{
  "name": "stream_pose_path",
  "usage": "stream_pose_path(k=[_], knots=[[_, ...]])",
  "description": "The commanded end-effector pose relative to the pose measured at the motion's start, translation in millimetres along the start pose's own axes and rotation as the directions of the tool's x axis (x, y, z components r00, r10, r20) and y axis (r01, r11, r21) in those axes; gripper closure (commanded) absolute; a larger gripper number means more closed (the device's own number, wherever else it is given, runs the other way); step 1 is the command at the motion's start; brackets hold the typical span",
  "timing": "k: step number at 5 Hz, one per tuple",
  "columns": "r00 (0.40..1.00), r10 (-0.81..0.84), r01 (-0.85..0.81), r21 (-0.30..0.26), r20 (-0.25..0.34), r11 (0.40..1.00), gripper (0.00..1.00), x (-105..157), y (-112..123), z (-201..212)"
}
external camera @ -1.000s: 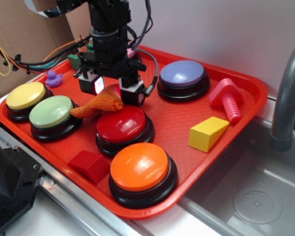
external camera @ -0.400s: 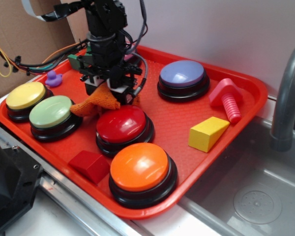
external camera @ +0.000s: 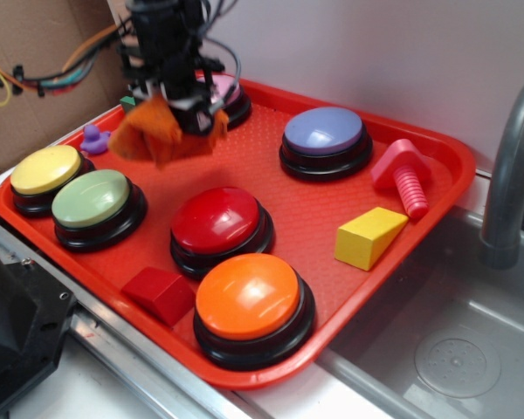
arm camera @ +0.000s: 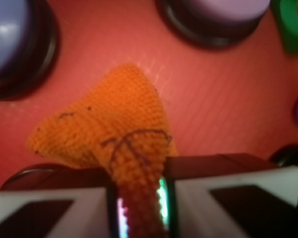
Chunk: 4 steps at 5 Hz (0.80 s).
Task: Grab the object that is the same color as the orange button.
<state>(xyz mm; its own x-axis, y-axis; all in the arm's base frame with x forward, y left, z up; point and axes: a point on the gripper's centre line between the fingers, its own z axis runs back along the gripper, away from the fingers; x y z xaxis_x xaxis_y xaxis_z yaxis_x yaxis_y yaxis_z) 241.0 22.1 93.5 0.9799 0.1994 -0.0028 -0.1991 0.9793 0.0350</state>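
Wrist view shows the black gripper [arm camera: 139, 208] clenched on a bunched fold of the small orange knitted cloth [arm camera: 114, 129], the rest hanging loose below the jaws. From the exterior view the cloth [external camera: 162, 131] dangles clear above the red plastic tray [external camera: 306, 218], near its back left, well apart from the glossy orange dome button [external camera: 249, 297] whose colour it matches. Pinching one fold seems to suit such limp fabric, and the grab looks essentially done.

The exterior camera looks down at an angle across the whole tray [external camera: 437, 148]. The wrist camera stares straight down, close. Both catch the orange cloth [external camera: 162, 131].
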Motion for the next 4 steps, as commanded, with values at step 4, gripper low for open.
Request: stream_pose_path(k=[4], knots=[[0.974,-0.093,0.104,-0.046,0.206,0.993,0.92,11,53,87]])
